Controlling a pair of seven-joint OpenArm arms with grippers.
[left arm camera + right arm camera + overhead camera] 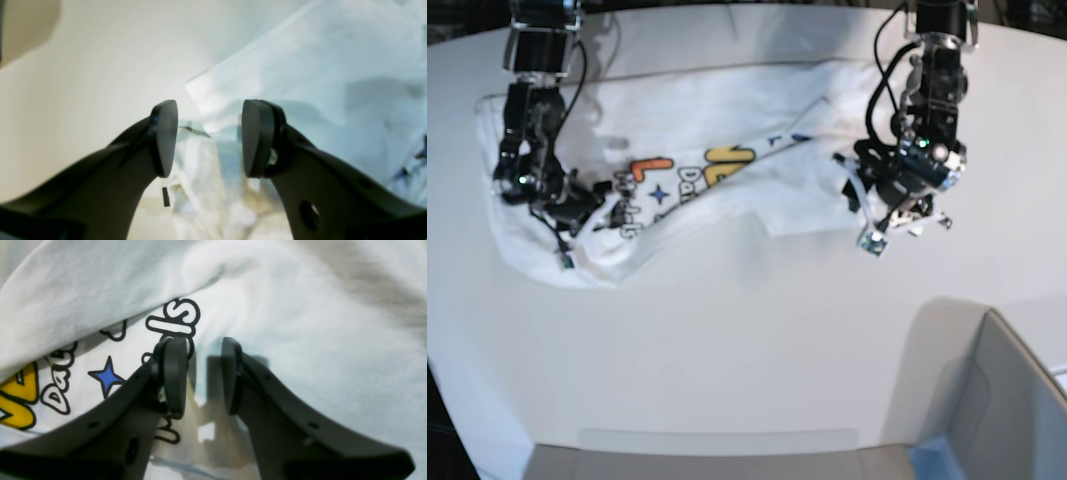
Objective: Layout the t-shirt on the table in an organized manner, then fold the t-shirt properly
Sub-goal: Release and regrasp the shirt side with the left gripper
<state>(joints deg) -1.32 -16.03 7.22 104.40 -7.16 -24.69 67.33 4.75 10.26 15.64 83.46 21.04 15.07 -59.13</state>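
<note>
On table (pixel 757 330), shirt (pixel 727 190) lay bunched. Left gripper (pixel 209 138) spread, empty, at three o'clock; right gripper (pixel 203 376) parted over print. Regrip hems, pull flat.

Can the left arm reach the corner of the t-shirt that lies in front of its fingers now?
Probably yes. The left gripper stands open just short of the t-shirt corner, and only bare table lies beside it. Nothing blocks the way.
</note>
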